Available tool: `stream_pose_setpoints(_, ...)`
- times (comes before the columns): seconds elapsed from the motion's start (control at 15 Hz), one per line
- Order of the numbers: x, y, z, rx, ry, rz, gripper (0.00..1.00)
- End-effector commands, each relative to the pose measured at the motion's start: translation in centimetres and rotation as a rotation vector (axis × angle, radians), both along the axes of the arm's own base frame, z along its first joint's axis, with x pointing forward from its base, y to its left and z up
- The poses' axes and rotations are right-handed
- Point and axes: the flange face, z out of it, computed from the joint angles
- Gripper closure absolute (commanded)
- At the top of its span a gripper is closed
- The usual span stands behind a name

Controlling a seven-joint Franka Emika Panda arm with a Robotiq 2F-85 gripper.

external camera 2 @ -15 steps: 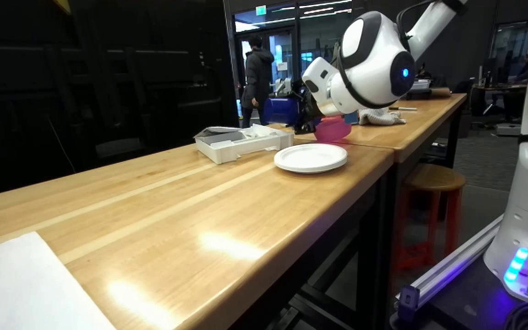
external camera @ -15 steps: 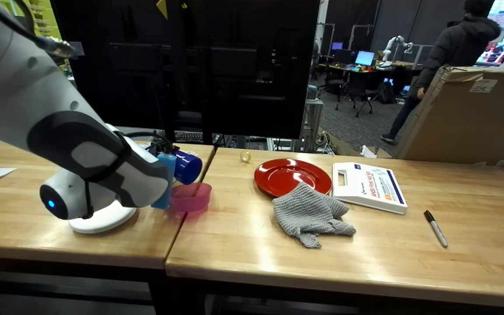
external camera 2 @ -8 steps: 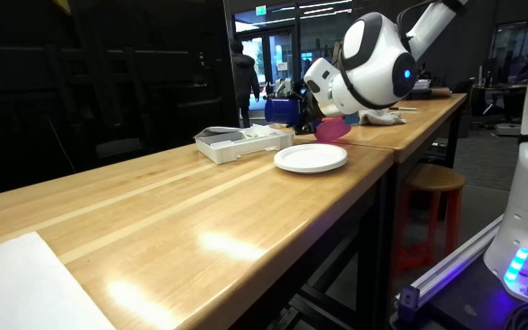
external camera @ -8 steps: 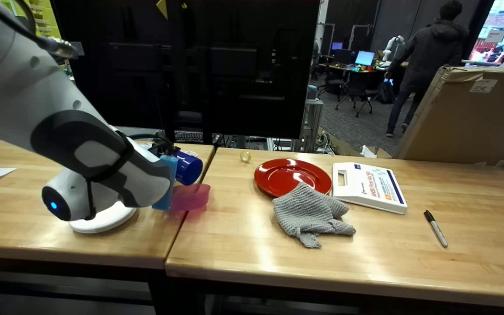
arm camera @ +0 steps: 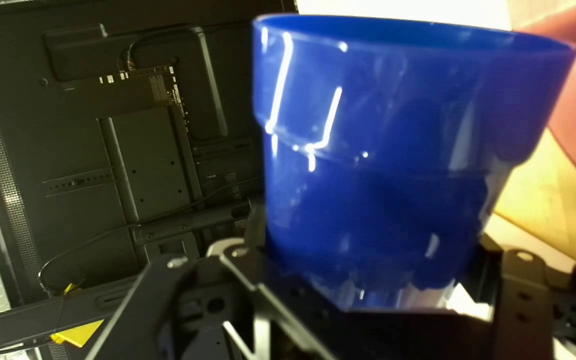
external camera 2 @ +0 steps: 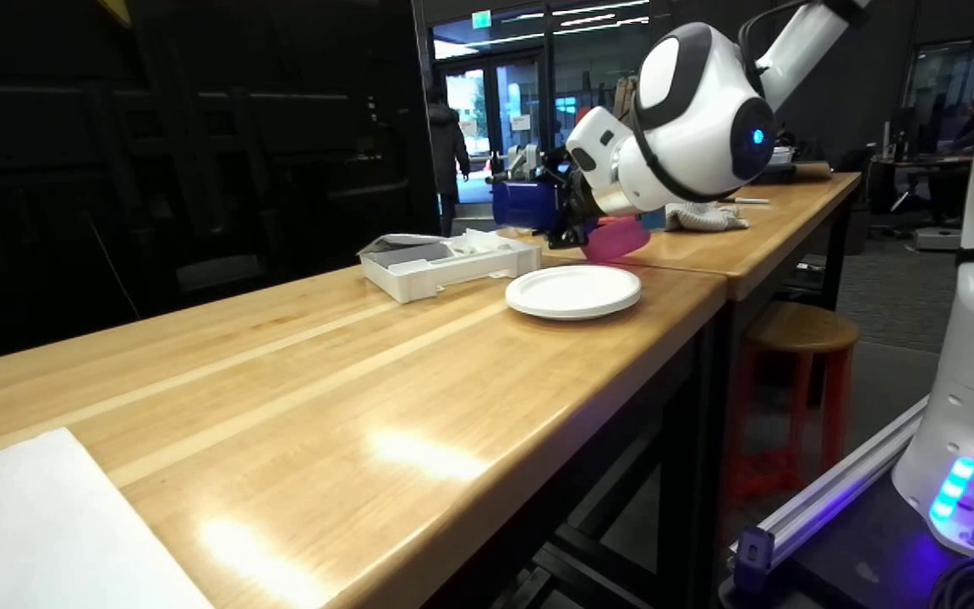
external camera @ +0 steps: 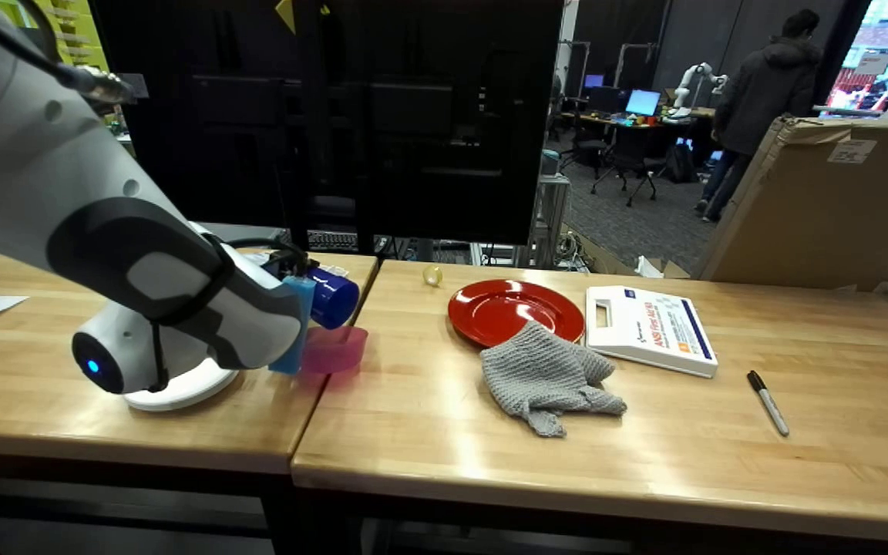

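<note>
Blue cup [arm camera: 398, 140] is held in air, tipped on its side, near pink container [external camera: 336, 351] (can't tell if touching); claw [arm camera: 375, 245] clamped on it; vs. a sec ago, cup + arm [external camera: 143, 231] have shifted v. slightly; bkgd. person [external camera: 769, 100] is further left in both exterior views; white plates [external camera 2: 573, 292], red plate [external camera: 517, 312] & grey cloth [external camera: 548, 378] unmoved.

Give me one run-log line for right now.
gripper: closed on blue cup | cup: sideways, mouth away from gripper | around: white plates, red plate
</note>
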Motion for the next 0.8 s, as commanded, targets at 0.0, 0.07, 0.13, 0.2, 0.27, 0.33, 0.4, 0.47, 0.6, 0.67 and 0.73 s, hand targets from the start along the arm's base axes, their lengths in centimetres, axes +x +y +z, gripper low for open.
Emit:
stream_pose_setpoints(0.0, -1.0, -1.0, 1.2, 0.004, -0.024, 0.008, 0.42)
stream_pose_setpoints(0.07, -1.2, -1.0, 1.4, 0.003, -0.027, 0.009, 0.42)
stream_pose_setpoints(0.13, -1.4, -1.0, 1.5, 0.002, -0.031, 0.011, 0.42)
stream_pose_setpoints(0.2, -1.5, -1.0, 1.6, 0.001, -0.033, 0.011, 0.42)
stream_pose_setpoints(0.27, -1.6, -1.1, 1.7, 0.001, -0.035, 0.012, 0.42)
stream_pose_setpoints(0.33, -1.8, -1.1, 1.7, 0.002, -0.035, 0.012, 0.42)
stream_pose_setpoints(0.4, -1.9, -1.2, 1.7, 0.002, -0.036, 0.013, 0.42)
stream_pose_setpoints(0.47, -2.0, -1.2, 1.7, 0.003, -0.034, 0.013, 0.42)
stream_pose_setpoints(0.6, -2.3, -1.2, 1.9, 0.004, -0.03, 0.016, 0.42)
stream_pose_setpoints(0.67, -2.4, -1.2, 2.0, 0.003, -0.029, 0.017, 0.42)
stream_pose_setpoints(0.73, -2.3, -1.1, 2.2, 0.0, -0.03, 0.018, 0.42)
